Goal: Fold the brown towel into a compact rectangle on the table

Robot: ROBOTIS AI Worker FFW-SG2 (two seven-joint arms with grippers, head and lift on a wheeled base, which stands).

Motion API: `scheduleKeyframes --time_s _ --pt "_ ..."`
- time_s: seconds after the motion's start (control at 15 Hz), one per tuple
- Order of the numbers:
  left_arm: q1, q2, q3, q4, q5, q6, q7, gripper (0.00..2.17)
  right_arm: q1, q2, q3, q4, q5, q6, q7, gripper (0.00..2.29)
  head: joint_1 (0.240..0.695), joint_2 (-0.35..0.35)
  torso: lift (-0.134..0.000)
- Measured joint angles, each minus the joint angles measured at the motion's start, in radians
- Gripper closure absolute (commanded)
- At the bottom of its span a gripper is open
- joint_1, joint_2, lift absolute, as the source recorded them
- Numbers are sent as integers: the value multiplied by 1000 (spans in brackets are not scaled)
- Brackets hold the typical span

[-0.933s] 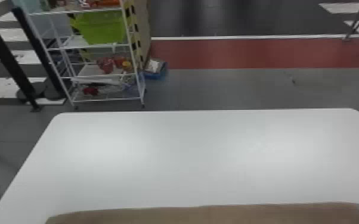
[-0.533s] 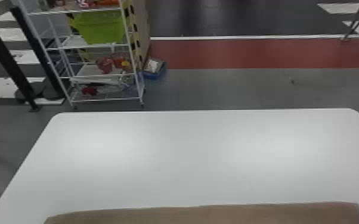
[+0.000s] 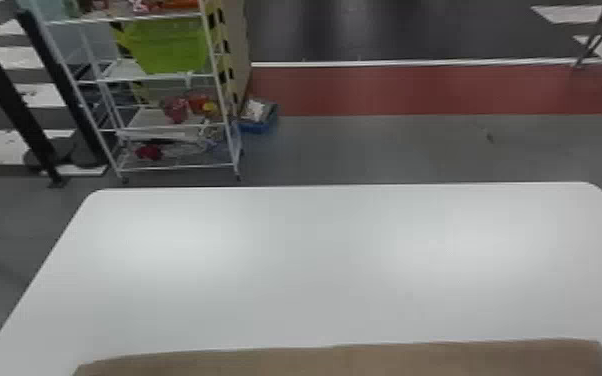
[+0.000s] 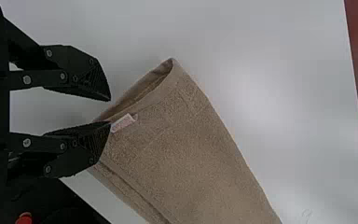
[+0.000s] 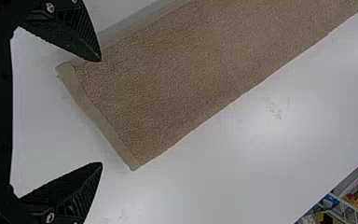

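Observation:
The brown towel (image 3: pixel 345 361) lies along the near edge of the white table in the head view, in a long folded strip. In the left wrist view my left gripper (image 4: pixel 110 111) stands open at one end of the towel (image 4: pixel 182 149), with one finger over its corner beside a small white tag and the end's layers slightly parted. My right gripper (image 5: pixel 101 112) is wide open in the right wrist view at the other, hemmed end of the towel (image 5: pixel 182 88). One of its fingers overlaps the towel's edge there; the other is over bare table.
The white table (image 3: pixel 315 260) extends beyond the towel to its rounded far corners. Past it on the floor stand a white wire shelf (image 3: pixel 175 167) with a green bin (image 3: pixel 167 47) and a blue box (image 3: pixel 260 125). Black posts (image 3: pixel 15 95) rise at the far left.

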Motion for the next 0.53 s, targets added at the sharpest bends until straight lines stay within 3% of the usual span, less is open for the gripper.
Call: scheduleKeyframes --time_s 0.33,0.53 --pt "-14 -44 47 -36 32 56 0 16 3 1 -2 1 2 -1 0 90 695 67 -122" --pt "-33 -56 28 -41 25 212 0 29 5 1 -2 2 2 -1 0 90 695 52 -122"
